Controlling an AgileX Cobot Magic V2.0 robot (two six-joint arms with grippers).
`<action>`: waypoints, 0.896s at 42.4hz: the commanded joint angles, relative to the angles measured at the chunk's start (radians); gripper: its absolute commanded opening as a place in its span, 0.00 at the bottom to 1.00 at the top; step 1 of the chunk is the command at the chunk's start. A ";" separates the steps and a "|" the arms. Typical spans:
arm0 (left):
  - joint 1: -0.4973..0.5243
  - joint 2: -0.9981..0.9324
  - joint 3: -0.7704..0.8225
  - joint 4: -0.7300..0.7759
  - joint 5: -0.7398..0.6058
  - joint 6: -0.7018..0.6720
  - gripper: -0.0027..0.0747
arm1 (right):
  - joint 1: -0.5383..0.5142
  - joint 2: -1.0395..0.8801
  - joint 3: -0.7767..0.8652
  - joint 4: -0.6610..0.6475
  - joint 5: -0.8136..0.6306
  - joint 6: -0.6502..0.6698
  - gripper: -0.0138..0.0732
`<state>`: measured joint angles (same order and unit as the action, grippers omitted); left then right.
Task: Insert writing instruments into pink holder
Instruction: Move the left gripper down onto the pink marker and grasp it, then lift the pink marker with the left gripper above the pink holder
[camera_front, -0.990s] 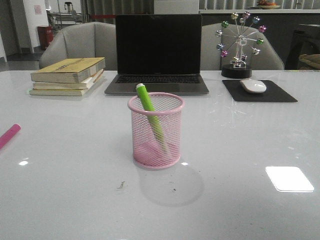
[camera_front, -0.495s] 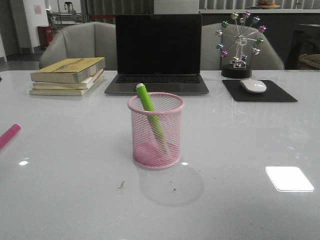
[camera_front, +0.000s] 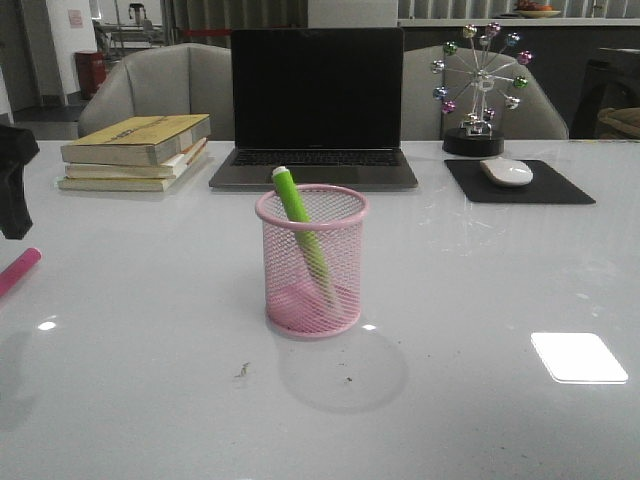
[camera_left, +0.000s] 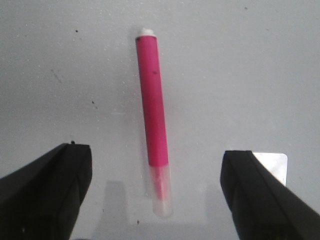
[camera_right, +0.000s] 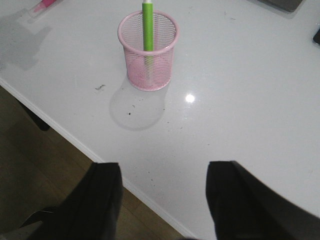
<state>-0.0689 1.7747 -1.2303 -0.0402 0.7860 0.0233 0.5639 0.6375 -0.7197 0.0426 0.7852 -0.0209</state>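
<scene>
The pink mesh holder (camera_front: 311, 262) (camera_right: 147, 50) stands mid-table with the lime green marker (camera_front: 302, 235) (camera_right: 147, 30) leaning inside it, white end up. The magenta marker (camera_left: 153, 115) (camera_front: 17, 270) (camera_right: 44, 4) lies flat on the table at the far left. My left gripper (camera_left: 156, 192) (camera_front: 14, 190) hovers above that marker, open, one black finger on each side of its clear-capped end, touching nothing. My right gripper (camera_right: 164, 200) is open and empty over the table's near edge, well back from the holder.
A laptop (camera_front: 315, 105) sits behind the holder, a stack of books (camera_front: 135, 150) at the back left, a mouse on a black pad (camera_front: 515, 178) and a ferris-wheel ornament (camera_front: 478, 85) at the back right. The table's near edge (camera_right: 75, 145) drops to the floor.
My left gripper has come into the front view at the far left edge, above the magenta marker. Holder and green marker have not moved.
</scene>
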 joint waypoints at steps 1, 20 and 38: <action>0.015 0.030 -0.086 -0.001 -0.032 -0.010 0.78 | -0.006 -0.003 -0.025 0.001 -0.066 -0.005 0.72; 0.016 0.224 -0.243 -0.001 -0.051 -0.010 0.78 | -0.006 -0.003 -0.025 0.001 -0.066 -0.005 0.72; 0.016 0.240 -0.258 -0.001 -0.070 -0.010 0.65 | -0.006 -0.003 -0.025 0.001 -0.065 -0.005 0.72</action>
<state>-0.0561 2.0685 -1.4586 -0.0386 0.7492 0.0233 0.5639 0.6375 -0.7197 0.0426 0.7875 -0.0227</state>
